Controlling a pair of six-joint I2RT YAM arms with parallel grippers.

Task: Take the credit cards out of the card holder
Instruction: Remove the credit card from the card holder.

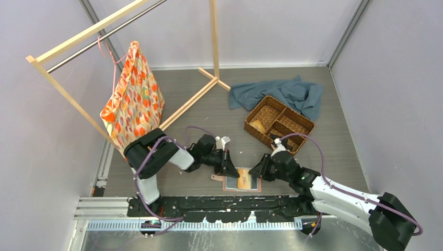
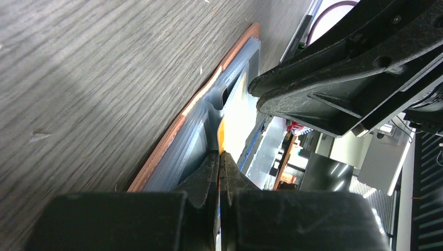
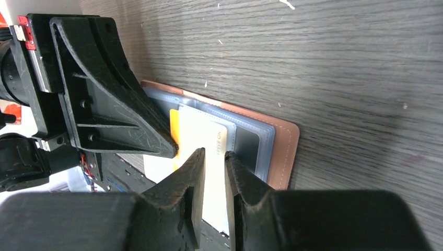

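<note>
ok, left gripper [image 2: 219, 157]: jaws pressed together, no gap; tips pinching the yellow card's left edge at the open card holder [image 3: 286, 151].
right gripper [image 3: 214, 153]: jaws a narrow slit apart, tips low over the yellow card [image 3: 206, 130], which shows through the slit; can't tell if they touch it, no pinch seen.
holder place: flat on the table [image 1: 339, 151], inner side up, by the front edge, between the two grippers.
holder axis: long axis runs left-right in the top view, along the table's front edge; small tab sticks out at its left end.
credit cards: one yellow card lies on the grey sleeves mid-holder, looking pale in the wrist views from glare; its long axis runs across the holder's, far to near.
hidden: near end of the yellow card is behind the right fingers [image 3: 183, 198] in the right wrist view; from above almost all of it shows; can't tell if more cards are in the sleeves.
hard to read: left wrist view shows the holder almost edge-on, mostly tan rim and sleeve edges, with a strip of the yellow card.
rest: woven basket [image 1: 291, 111] well apart, rear right, small tan flat piece in one compartment, too small to name; blue cloth [image 1: 292, 91] behind it; patterned bag [image 1: 133, 99] hangs on the wooden rack [image 1: 78, 35], rear left.
</note>
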